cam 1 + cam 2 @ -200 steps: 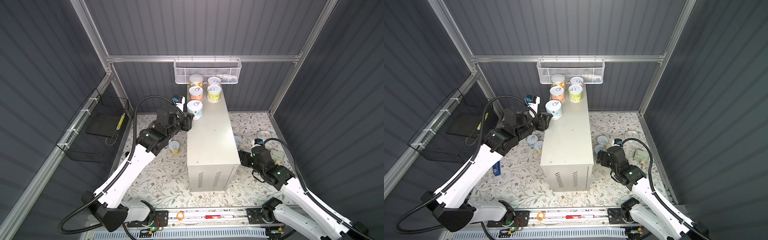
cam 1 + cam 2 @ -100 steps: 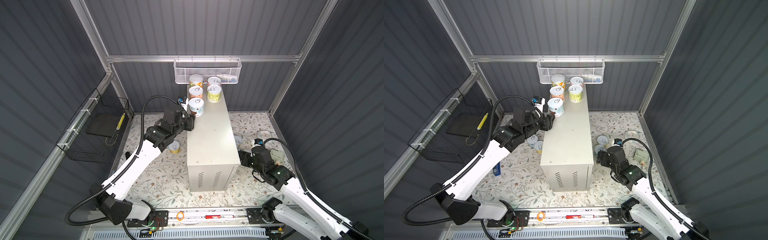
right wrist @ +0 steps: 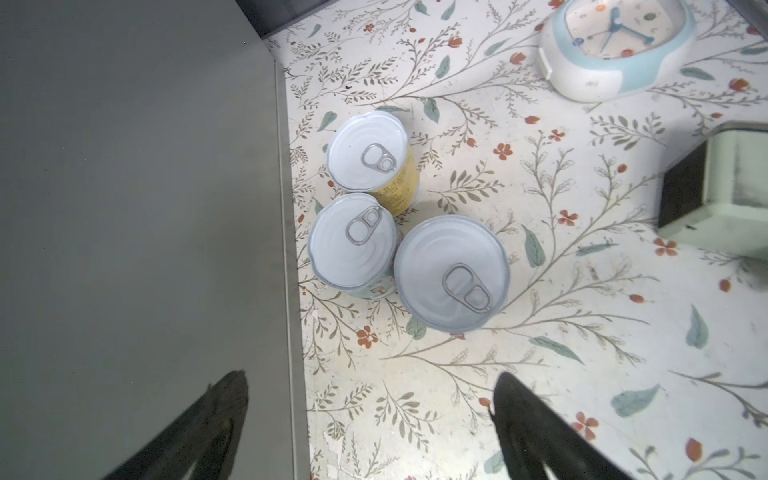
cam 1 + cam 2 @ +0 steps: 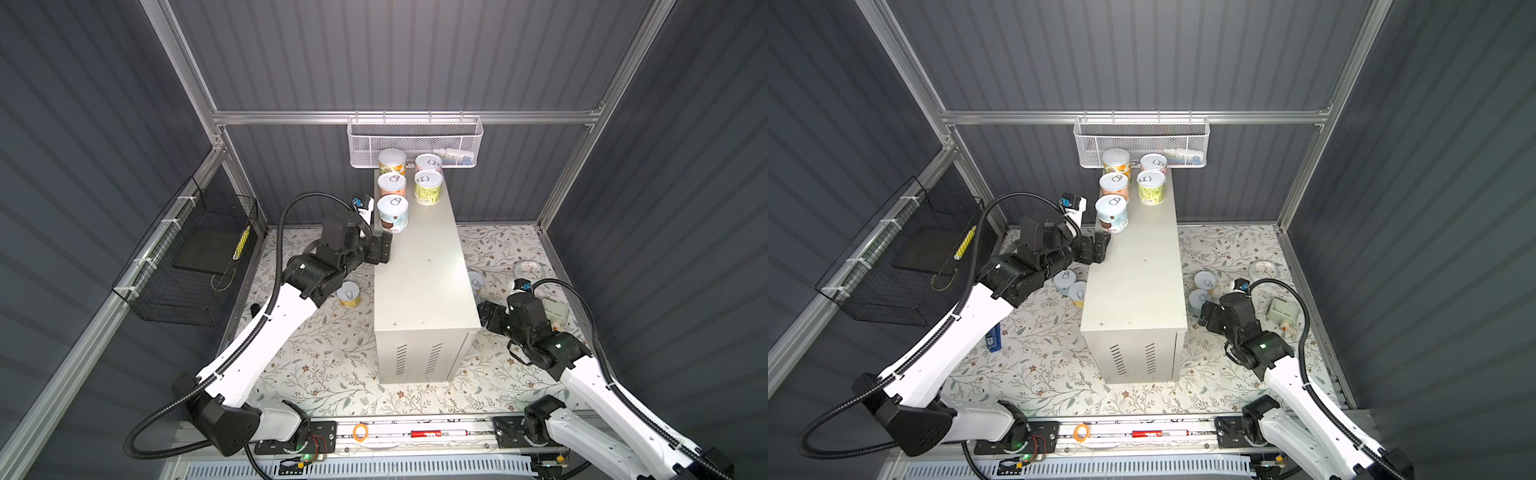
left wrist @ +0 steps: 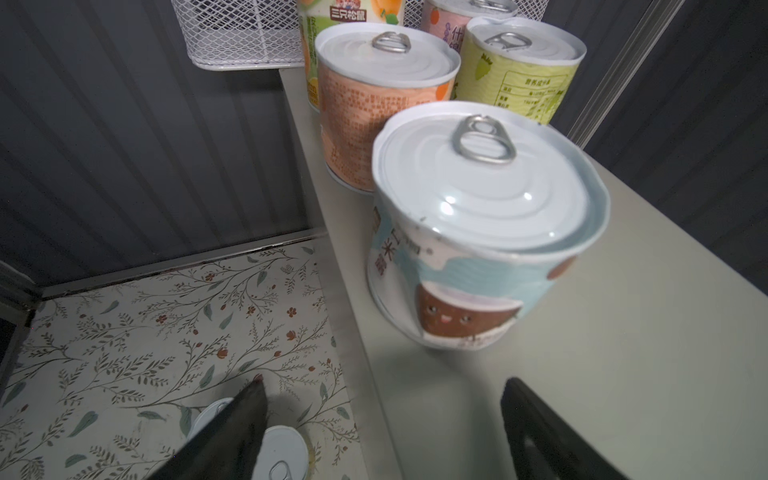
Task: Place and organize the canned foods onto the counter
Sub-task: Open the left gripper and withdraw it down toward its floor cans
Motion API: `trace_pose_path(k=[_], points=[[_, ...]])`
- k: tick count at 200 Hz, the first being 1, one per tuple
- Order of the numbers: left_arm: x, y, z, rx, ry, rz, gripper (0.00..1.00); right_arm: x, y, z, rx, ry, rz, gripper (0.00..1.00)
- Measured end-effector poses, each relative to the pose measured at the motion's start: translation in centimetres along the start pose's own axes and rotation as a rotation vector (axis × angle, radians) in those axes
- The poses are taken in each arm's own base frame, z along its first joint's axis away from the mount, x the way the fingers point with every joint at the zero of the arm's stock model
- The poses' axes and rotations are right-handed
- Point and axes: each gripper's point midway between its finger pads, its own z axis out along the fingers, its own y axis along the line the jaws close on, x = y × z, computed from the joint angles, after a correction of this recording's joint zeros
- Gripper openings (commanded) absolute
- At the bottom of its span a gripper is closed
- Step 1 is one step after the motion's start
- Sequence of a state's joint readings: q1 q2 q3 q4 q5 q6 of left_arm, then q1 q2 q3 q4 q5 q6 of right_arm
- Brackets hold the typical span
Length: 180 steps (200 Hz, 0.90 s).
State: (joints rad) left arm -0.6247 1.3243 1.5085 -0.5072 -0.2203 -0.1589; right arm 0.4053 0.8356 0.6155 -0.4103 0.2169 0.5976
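Now that the left pincer (image 4: 384, 248) has let go and stands wide beside the light-blue can (image 4: 392, 213), it makes five on the surface (image 4: 419, 282) at upper centre, with three floor cans (image 3: 451, 272) near the wide right pincer (image 3: 370, 432).

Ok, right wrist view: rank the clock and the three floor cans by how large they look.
1. clock, though cut off by the frame edge.
2. outer can, farthest from the counter; perhaps only nearer the camera.
3. middle can and yellow can: too alike to rank.
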Motion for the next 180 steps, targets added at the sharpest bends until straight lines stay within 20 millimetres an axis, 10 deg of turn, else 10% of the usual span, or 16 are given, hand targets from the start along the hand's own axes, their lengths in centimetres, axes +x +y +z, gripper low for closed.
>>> trace_pose_path(k=[66, 126, 180], points=[[3.6, 4.3, -7.7, -0.137, -0.023, -0.01, 0.96, 0.7, -1.6, 0.9, 0.049, 0.024, -0.026, 0.95], [12.1, 6.1, -5.4, -0.194, 0.118, -0.09, 0.96, 2.8, -3.5, 3.4, 0.169, 0.125, -0.061, 0.95], [14.2, 6.7, -3.9, -0.175, 0.131, -0.197, 0.96, 3.5, -4.6, 5.9, 0.238, 0.176, -0.071, 0.94]])
